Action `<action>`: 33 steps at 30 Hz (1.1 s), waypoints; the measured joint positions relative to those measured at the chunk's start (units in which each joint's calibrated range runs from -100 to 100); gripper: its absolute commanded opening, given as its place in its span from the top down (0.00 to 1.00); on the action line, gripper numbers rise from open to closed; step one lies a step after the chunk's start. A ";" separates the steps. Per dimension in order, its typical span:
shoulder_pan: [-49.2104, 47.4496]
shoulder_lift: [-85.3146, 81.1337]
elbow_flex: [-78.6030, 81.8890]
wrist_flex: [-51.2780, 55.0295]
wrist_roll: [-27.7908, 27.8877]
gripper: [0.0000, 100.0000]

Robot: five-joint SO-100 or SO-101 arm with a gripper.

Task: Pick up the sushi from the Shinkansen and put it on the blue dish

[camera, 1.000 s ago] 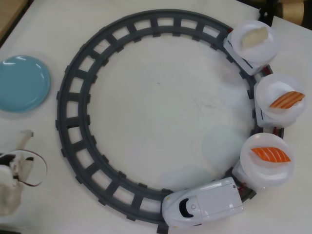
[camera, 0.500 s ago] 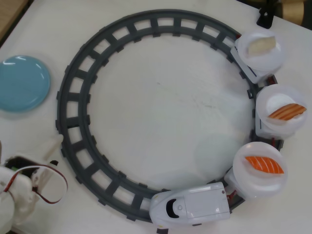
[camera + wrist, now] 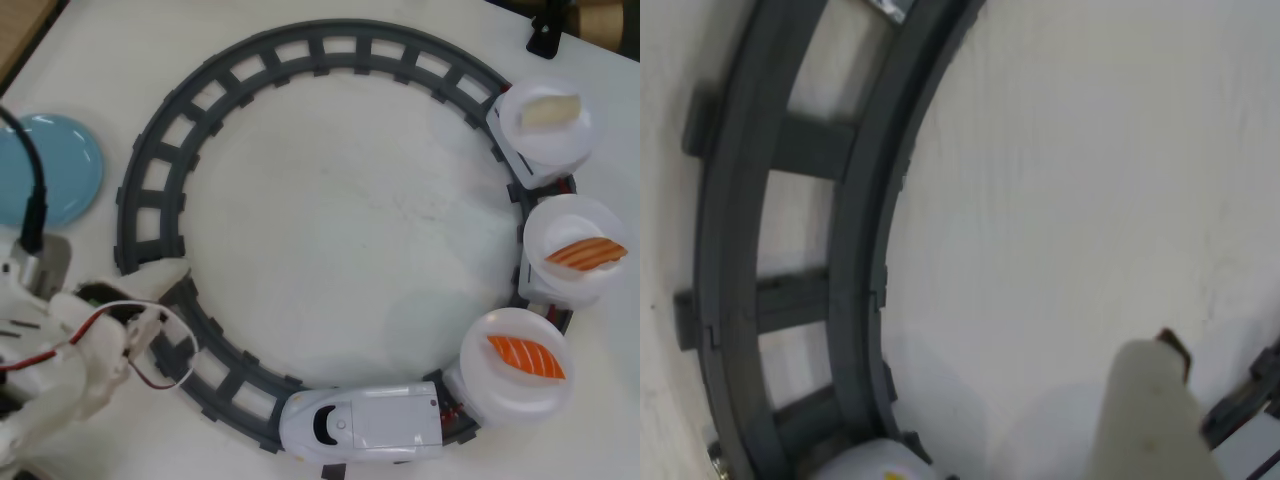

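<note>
Pincer (image 3: 170, 285), jaw opening indiscernible, hovers over the dark grey circular plastic track (image 3: 300, 45), awaiting the deep-orange striped salmon nigiri (image 3: 526, 357) riding its white train-car plate (image 3: 490, 385); glossy light-blue dish (image 3: 70, 165) lies nearby.

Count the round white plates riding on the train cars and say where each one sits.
3, all along the right side of the track in the overhead view: the top plate with a cream-white piece, the middle plate with a pale orange piece, the bottom plate with the sushi. None seems hidden.
</note>
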 measured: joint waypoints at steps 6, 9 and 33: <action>7.11 10.29 -15.83 5.21 0.00 0.79; 10.95 14.93 -25.43 9.75 0.00 0.79; 34.33 34.33 -40.90 21.09 3.98 0.78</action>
